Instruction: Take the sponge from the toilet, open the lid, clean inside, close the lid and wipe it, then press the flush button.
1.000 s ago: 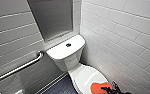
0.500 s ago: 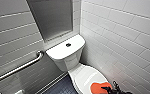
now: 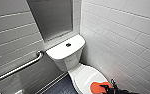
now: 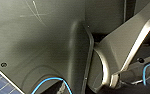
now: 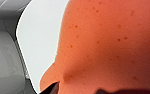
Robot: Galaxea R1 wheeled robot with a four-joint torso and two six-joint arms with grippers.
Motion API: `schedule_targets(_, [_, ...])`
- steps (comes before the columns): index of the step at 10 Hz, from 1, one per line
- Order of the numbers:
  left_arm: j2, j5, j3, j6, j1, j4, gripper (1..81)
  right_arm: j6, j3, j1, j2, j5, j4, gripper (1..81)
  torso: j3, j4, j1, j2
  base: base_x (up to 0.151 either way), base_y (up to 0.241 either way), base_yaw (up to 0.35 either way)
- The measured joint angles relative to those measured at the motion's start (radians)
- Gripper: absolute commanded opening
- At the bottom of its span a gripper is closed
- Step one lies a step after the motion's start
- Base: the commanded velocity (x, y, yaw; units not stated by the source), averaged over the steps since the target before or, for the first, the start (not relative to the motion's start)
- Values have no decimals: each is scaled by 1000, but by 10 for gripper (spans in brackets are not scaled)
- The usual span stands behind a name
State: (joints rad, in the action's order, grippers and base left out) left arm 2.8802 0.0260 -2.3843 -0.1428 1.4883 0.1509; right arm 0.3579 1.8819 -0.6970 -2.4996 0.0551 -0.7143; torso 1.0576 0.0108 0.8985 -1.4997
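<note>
I see one sponge (image 3: pixel 97 87) lying on the closed lid (image 3: pixel 85 77) of the one toilet (image 3: pixel 66 53) (orange on white). My right end effector (image 3: pixel 106 86) sits at it, probably touching. I can't tell whether it's clenched.

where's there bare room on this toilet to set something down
The tank top is bare on both sides of the flush button. The back part of the lid, between the tank and the sponge, is bare too. The front of the lid is crowded: the sponge lies there with the right arm at it.
</note>
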Motion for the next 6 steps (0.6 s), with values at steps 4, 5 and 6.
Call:
schedule_targets(4, [-1,0,0,2,0,0,811,3,125,2,-75,-16,0,811,0,0,0,0,0,0,0])
schedule_targets(5, [-4,-1,0,2,0,1,811,4,159,1,-97,-20,0,811,0,0,0,0,0,0,0])
schedule_targets(6, [-8,-3,0,2,0,2,811,10,189,-1,-113,-23,0,811,0,0,0,0,0,0,0])
